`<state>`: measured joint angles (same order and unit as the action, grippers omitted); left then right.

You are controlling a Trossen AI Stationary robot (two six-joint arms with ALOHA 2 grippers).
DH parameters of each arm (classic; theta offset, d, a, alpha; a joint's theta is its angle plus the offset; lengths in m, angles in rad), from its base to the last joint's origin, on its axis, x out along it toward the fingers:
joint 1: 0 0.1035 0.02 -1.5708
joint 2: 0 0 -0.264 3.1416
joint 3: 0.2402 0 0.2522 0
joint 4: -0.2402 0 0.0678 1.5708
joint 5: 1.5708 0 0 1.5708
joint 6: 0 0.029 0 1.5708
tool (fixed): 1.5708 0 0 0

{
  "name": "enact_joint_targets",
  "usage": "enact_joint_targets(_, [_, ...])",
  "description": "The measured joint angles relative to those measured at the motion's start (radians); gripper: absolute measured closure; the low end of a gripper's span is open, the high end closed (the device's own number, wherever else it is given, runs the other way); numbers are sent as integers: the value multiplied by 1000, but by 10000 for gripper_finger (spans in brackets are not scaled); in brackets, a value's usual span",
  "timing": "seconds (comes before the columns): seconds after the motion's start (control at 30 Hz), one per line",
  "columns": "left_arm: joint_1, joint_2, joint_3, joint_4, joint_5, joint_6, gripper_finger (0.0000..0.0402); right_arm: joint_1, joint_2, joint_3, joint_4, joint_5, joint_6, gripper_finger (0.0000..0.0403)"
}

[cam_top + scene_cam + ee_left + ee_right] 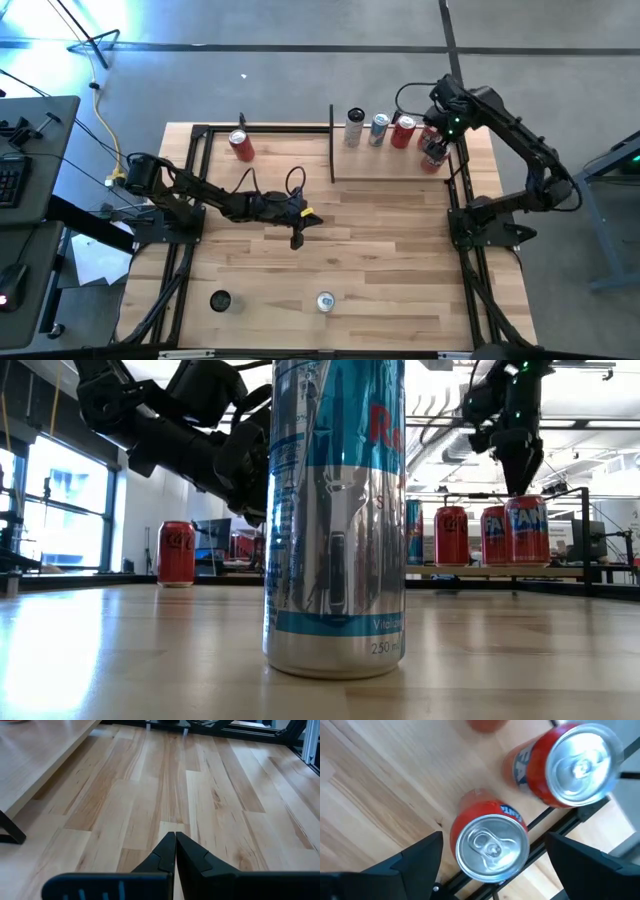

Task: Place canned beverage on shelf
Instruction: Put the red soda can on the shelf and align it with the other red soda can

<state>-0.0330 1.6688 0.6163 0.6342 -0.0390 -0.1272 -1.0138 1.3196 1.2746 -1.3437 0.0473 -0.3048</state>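
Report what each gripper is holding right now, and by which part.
Nothing is held. The right gripper stands open above an orange can at the shelf's right end, fingers clear of it. The left gripper is shut on nothing over the table.

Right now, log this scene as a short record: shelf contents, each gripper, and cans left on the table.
shelf: small light-wood board with thin black posts, at the table's far right
on shelf: five upright cans, the rightmost an orange aluminium can at the shelf's edge
right gripper: open, directly above the orange can, fingers either side, not gripping
left gripper: shut, empty, over mid-table
off shelf: red can far left; silver-blue can near edge
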Motion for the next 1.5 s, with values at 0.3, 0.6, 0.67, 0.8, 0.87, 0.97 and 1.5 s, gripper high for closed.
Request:
enact_joint_targets(0.3, [0,0,0,0,-47,8,399,47,-91,135,9,-1,1,70])
enact_joint_targets(0.6, [1,-12,2,23,-121,17,399,189,-304,77,395,-247,11,174])
enact_joint_targets(0.67, [1,-31,2,22,-121,37,399,229,-366,10,506,-248,15,221])
enact_joint_targets(0.8, [1,-78,2,20,-121,59,401,305,-476,-189,711,-249,13,328])
enact_joint_targets(0.87, [1,-99,2,21,-121,59,401,350,-520,-298,809,-249,17,377])
enact_joint_targets(0.97, [1,-120,2,20,-121,60,401,432,-578,-449,980,-250,52,389])
enact_joint_targets(1.5, [-1,-185,4,-43,-117,73,401,894,-651,-814,1436,-139,87,400])
